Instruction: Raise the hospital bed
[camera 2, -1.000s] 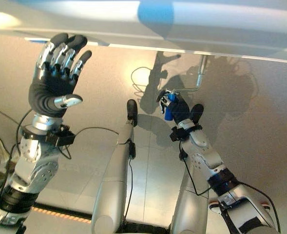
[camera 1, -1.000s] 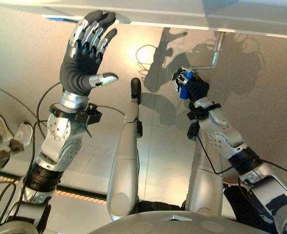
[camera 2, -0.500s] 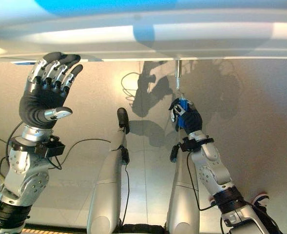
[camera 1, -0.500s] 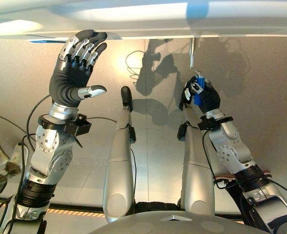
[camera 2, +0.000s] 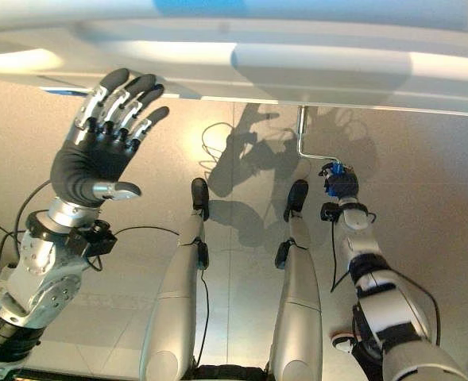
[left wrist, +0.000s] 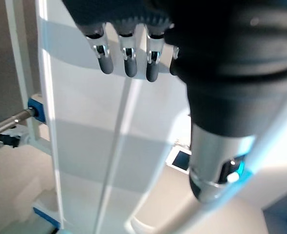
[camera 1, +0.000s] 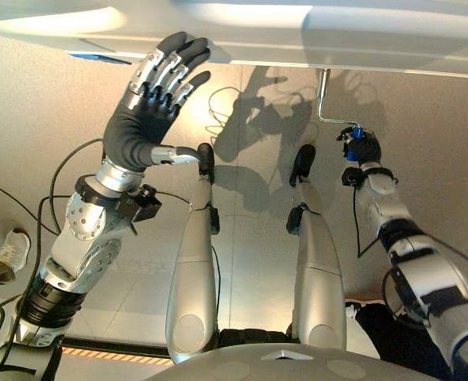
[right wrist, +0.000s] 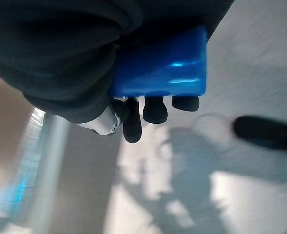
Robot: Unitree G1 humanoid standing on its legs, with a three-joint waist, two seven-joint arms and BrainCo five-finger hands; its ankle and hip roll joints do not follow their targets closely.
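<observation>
The white foot end of the hospital bed (camera 1: 313, 32) spans the top of the eye views. A bent metal crank (camera 1: 326, 97) hangs down from its underside. My right hand (camera 1: 362, 148) is shut on the crank's blue grip (right wrist: 158, 68) at the crank's lower end, out to the right. My left hand (camera 1: 150, 107) is raised with straight, spread fingers, their tips at the bed's lower edge. In the left wrist view the left hand's fingers (left wrist: 126, 58) stand straight before the white bed panel (left wrist: 99, 146).
Pale tiled floor (camera 1: 249, 254) lies under the bed. A shoe (camera 1: 9, 246) of a person stands at the far left. Blue corner fittings (left wrist: 36, 109) mark the bed frame.
My right hand has swung the crank's grip from below the shaft out to the right and slightly down. The view itself has shifted. The left hand stays raised and open.
</observation>
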